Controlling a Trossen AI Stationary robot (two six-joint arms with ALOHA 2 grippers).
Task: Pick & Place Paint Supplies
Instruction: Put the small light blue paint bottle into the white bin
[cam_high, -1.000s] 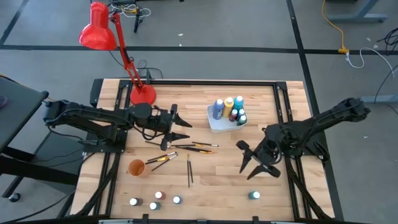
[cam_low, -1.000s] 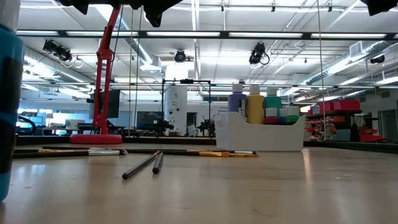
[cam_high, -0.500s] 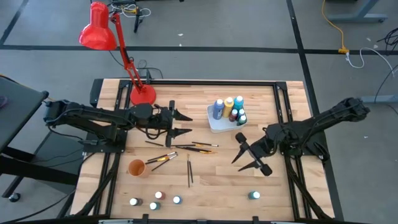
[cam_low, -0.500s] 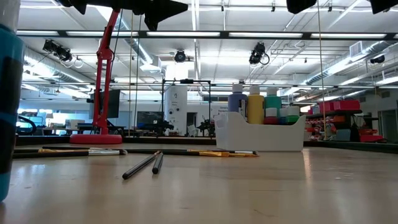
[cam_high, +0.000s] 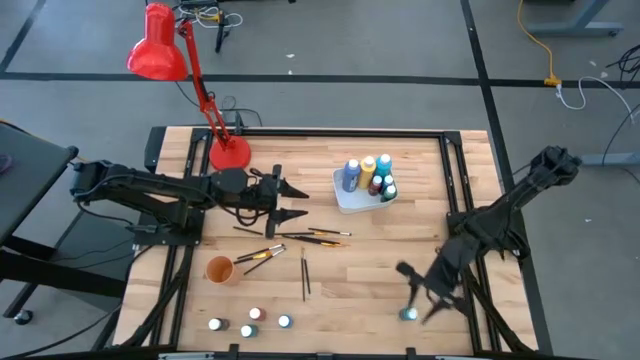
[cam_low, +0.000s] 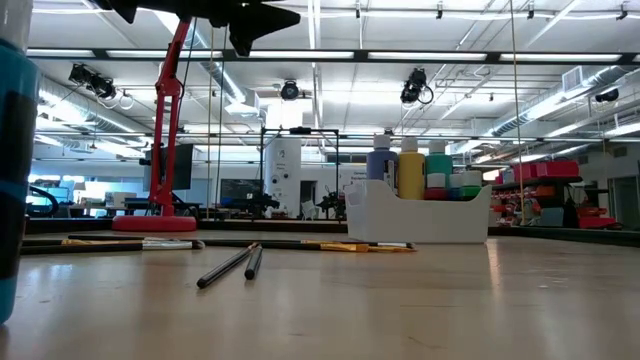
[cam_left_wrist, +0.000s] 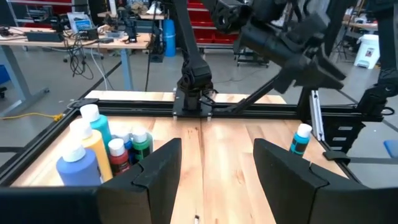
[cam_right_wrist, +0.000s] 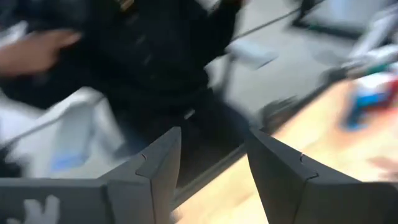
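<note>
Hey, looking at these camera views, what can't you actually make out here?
- Right wrist view: motion-blurred; a dark-clothed person shows, the table barely.
- High view: the teal bottle lies under the right end effector; contact unclear.
- Low view: only the left end effector shows, cut by the top edge.
- Tray: bottle labels too small.

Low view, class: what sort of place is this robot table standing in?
Probably a robotics lab or workshop hall: long ceiling strip lights run overhead, metal-legged workbenches piled with cables stand behind the wooden slatted table, and red storage shelving lines the far wall.
</note>
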